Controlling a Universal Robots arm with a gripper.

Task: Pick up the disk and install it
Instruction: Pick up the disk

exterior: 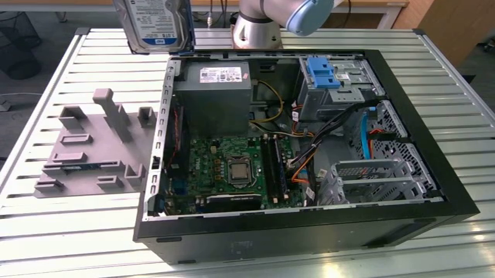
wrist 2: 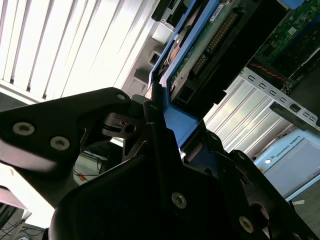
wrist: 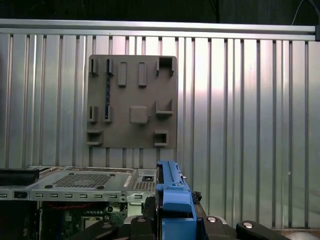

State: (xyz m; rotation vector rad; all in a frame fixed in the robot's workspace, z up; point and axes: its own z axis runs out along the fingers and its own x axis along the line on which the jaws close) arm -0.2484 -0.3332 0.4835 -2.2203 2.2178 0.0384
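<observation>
Holding the disk [exterior: 155, 22] clamped by its blue carrier [wrist: 175, 192], the end effector [wrist: 175, 218] hangs just beside the open computer case [exterior: 294, 237], installation not yet begun.

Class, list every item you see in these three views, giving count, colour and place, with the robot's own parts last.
silver rectangular disk in a blue plastic carrier frame: one, silver and blue, held in the air beyond the case.
open black computer case: one, black, on the table.
grey metal power supply box: one, grey, inside the case.
green motherboard: one, green, inside the case.
blue plastic latch bracket: one, blue, on the drive bay.
grey slotted fixture plate: one, grey, at the exterior view's left of the case.
slatted aluminium table: one, silver.
robot arm: one, grey, behind the case.
black gripper: one, jaws shut on the disk's frame.
</observation>
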